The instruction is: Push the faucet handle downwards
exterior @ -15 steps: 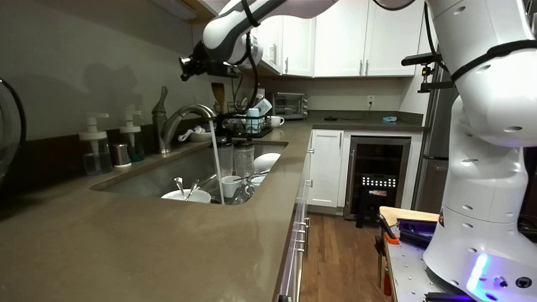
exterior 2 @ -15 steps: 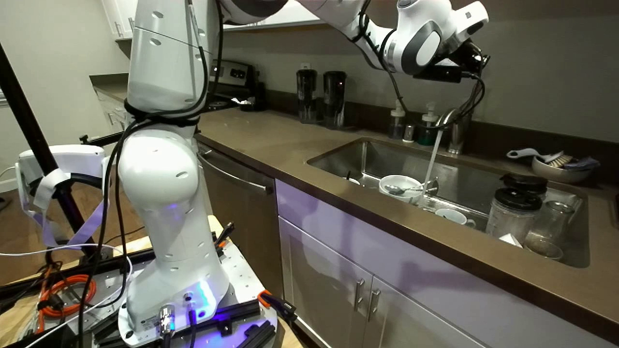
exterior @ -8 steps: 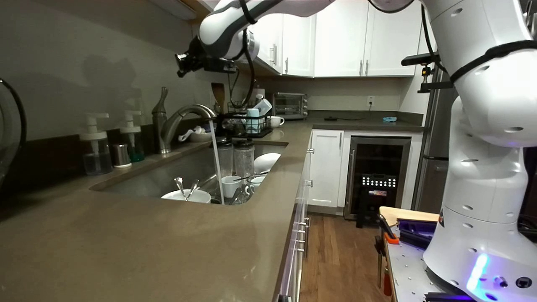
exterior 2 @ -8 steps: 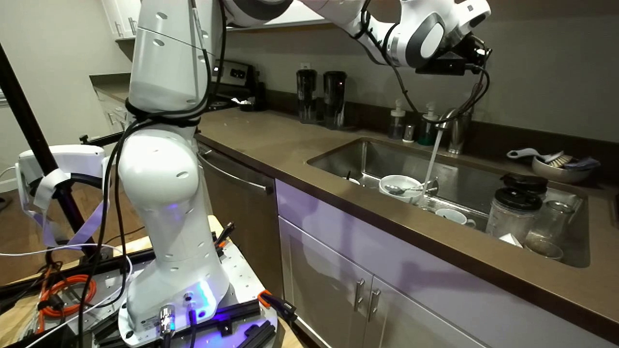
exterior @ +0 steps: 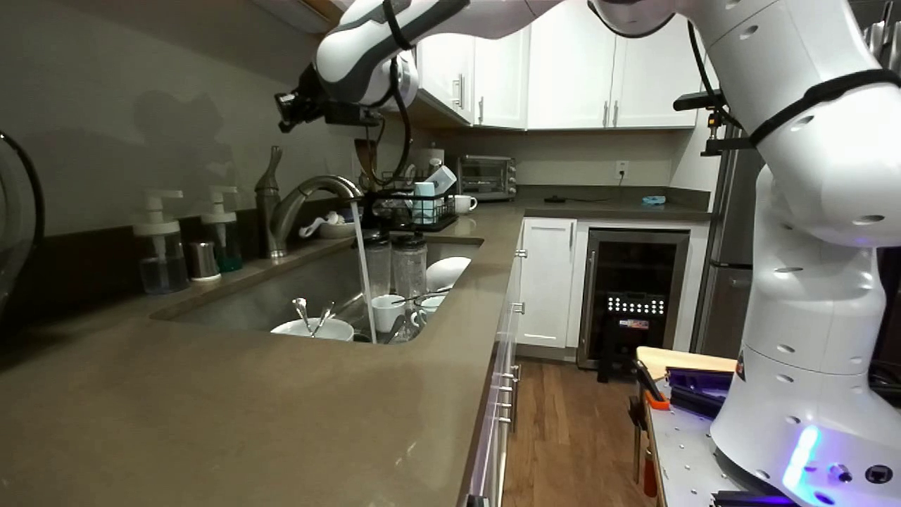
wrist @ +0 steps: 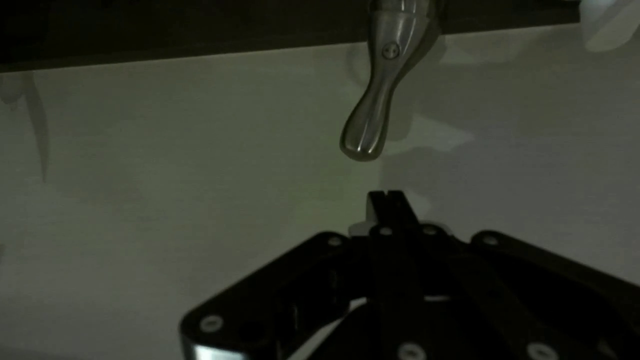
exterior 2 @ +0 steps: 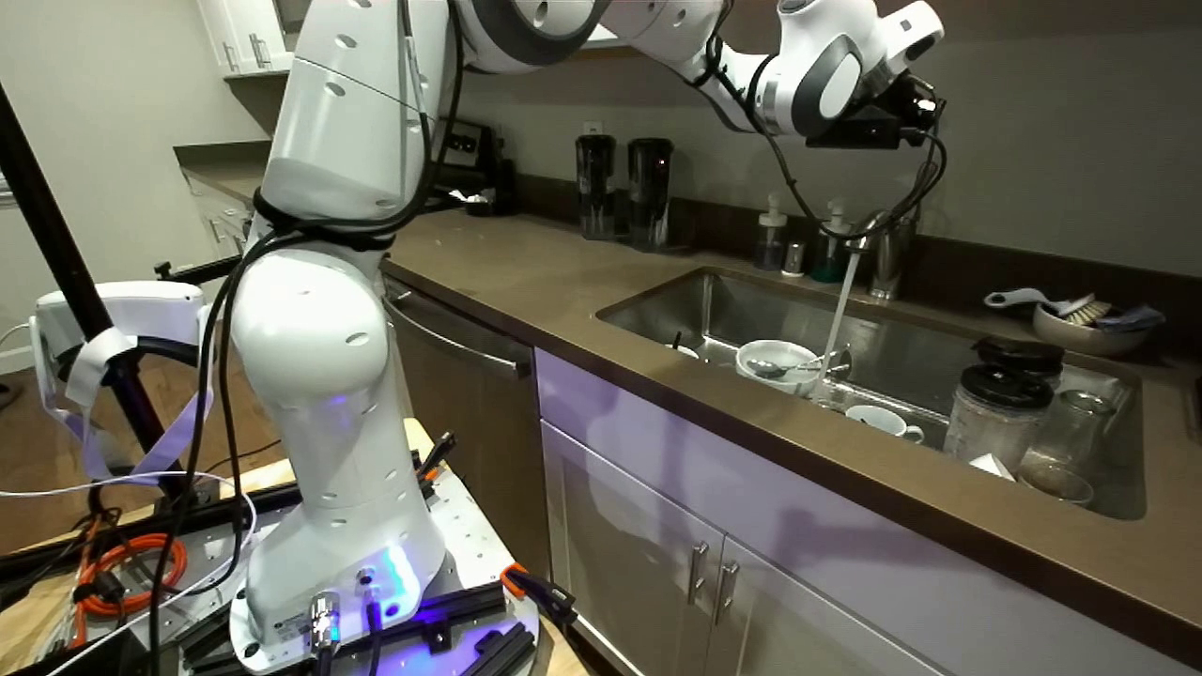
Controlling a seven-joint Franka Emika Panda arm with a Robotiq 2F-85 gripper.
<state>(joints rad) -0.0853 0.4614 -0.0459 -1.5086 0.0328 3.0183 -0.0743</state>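
The faucet handle (exterior: 271, 172) is a slim grey-metal lever standing up and tilted at the faucet's base. In the wrist view the handle (wrist: 372, 105) hangs from the top edge, its rounded tip towards my fingers. My gripper (wrist: 386, 194) is shut and empty, its fingertips just below that tip in the picture, apart from it. In both exterior views my gripper (exterior: 284, 113) (exterior 2: 928, 108) is in the air above the faucet. The curved spout (exterior: 320, 184) runs a stream of water (exterior 2: 840, 310) into the sink. In an exterior view the handle is mostly hidden behind cables (exterior 2: 925, 188).
The sink (exterior 2: 657, 293) holds a white bowl (exterior 2: 778, 364), a mug (exterior 2: 881, 419) and lidded jars (exterior 2: 1000, 413). Soap bottles (exterior: 160, 246) stand beside the faucet. The wall (exterior: 141, 105) is close behind. A dish rack (exterior: 415, 211) stands farther along the counter.
My gripper has moved left in an exterior view and slightly up, staying above the faucet. It has not touched the handle. Water runs throughout.
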